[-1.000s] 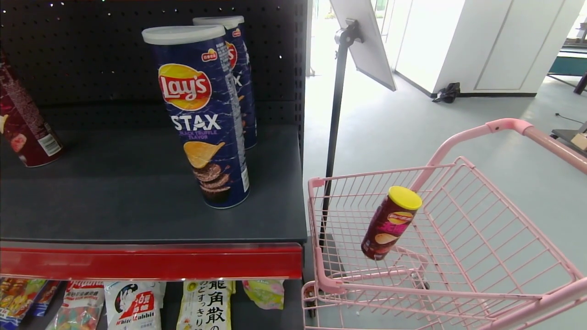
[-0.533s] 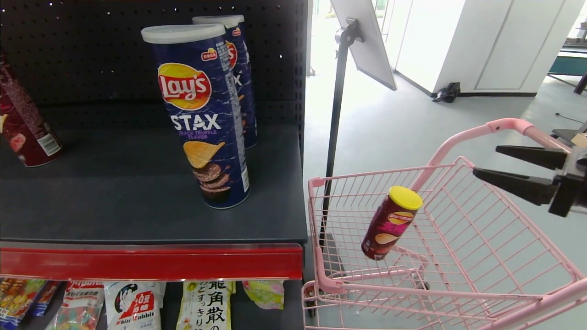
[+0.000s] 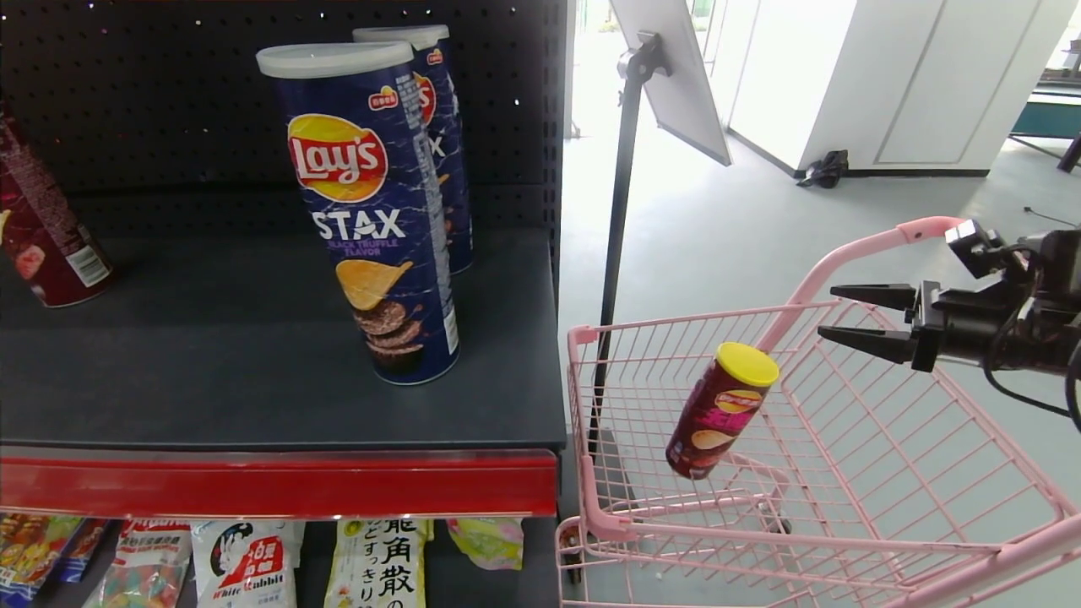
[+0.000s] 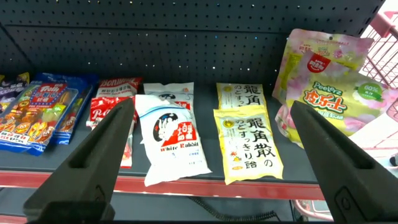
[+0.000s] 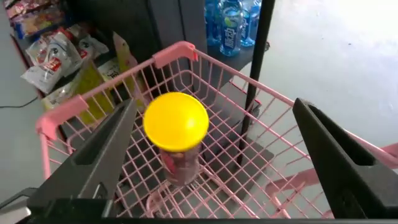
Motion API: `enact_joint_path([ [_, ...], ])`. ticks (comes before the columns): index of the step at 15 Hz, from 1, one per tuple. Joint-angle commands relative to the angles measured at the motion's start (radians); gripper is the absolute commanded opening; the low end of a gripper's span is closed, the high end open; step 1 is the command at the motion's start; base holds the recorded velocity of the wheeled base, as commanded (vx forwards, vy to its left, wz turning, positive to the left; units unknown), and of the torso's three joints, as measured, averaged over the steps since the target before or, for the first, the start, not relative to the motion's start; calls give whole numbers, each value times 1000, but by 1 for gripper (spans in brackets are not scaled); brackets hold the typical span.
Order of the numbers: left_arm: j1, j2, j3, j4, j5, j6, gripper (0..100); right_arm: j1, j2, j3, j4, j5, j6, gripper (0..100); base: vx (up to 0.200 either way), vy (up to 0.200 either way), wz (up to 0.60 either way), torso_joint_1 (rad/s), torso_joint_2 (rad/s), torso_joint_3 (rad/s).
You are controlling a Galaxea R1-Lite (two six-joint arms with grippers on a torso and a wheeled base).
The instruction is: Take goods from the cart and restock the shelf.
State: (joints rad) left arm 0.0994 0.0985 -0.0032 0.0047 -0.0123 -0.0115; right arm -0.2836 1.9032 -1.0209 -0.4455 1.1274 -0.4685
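A: Our chip can [image 3: 722, 409] sits in the pink cart [image 3: 844, 540], lower right of centre in the head view.

B: What worries us from here?

A: It leans. If our right gripper [image 3: 826, 312] closes off-square on that slanted wall, we judge the can could twist out, or topple flat and roll. A finger could also snag the basket wires.

B: Which way does it point?

A: Its long axis is tilted off upright. The yellow lid [image 5: 176, 121] is toward the upper right of the head view, the base toward the lower left. We cannot tell what it rests against.

B: And our pincers?

A: The right one hangs over the cart near the right edge of the head view, spread wide, holding nothing, apart from the can. Our left gripper [image 4: 211, 102] is likewise wide open and empty, facing snack bags [image 4: 249, 137] on the lower tier.

B: The shelf [image 3: 253, 355], at the left, has bare room beside the blue cans [image 3: 363, 211].
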Motion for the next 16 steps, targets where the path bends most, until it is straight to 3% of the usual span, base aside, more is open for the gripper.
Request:
enact_joint_path([
  [1, 0, 1, 0, 0, 0, -1, 100, -42, 145, -45, 2, 11, -28, 100, 0, 0, 0, 0, 0, 0],
  [7, 0, 1, 0, 0, 0, -1, 100, -78, 177, 53, 5, 55, -94, 100, 0, 0, 0, 0, 0, 0],
  [10, 0, 1, 0, 0, 0, -1, 100, -42, 177, 116, 5, 57, -165, 100, 0, 0, 0, 0, 0, 0],
  [16, 0, 1, 0, 0, 0, -1, 100, 29, 198, 122, 5, 54, -163, 100, 0, 0, 0, 0, 0, 0],
])
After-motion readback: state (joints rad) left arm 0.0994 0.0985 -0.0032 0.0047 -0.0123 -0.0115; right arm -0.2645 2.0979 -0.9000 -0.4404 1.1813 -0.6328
